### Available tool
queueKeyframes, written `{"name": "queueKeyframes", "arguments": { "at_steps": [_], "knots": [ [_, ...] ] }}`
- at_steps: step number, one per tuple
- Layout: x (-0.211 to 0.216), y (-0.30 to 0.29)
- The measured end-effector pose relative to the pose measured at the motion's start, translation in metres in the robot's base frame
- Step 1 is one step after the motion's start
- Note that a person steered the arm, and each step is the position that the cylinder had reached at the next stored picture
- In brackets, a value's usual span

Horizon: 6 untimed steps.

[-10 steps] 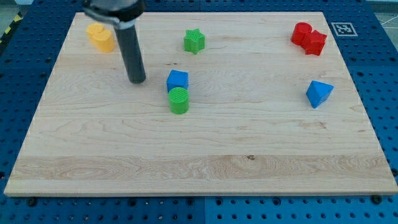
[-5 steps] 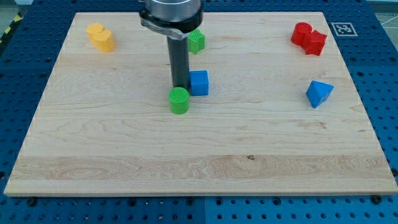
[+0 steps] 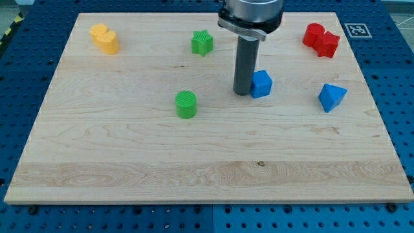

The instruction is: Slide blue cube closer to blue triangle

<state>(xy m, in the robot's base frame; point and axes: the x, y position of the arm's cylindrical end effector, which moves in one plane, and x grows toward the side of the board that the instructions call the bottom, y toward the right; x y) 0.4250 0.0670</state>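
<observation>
Camera view.

- My tip [image 3: 242,92]: right of centre, touching the left face of the blue cube [image 3: 261,83]. No jaws on this rig; the rod only pushes and holds nothing.
- Blue triangle [image 3: 332,97]: right side of the frame, slightly lower than the cube, apart from it with bare board between.
- Progress, as judged: cube lies near the triangle but the gap is not closed; a further push to the right and slightly down remains.
- Green cylinder [image 3: 186,104]: left of centre, clear of the path.
- Green star [image 3: 202,43]: upper middle.
- Yellow block [image 3: 104,38]: upper left.
- Red block [image 3: 321,39]: upper right, above the triangle.
- Board [image 3: 194,168]: open lower half; the triangle sits near the right edge, so room beyond it is limited.
</observation>
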Motion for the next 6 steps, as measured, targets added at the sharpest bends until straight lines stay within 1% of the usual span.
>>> {"name": "queueKeyframes", "arguments": {
  "at_steps": [4,5,6],
  "knots": [
    [0.0,0.077],
    [0.0,0.088],
    [0.0,0.086]
  ]
}}
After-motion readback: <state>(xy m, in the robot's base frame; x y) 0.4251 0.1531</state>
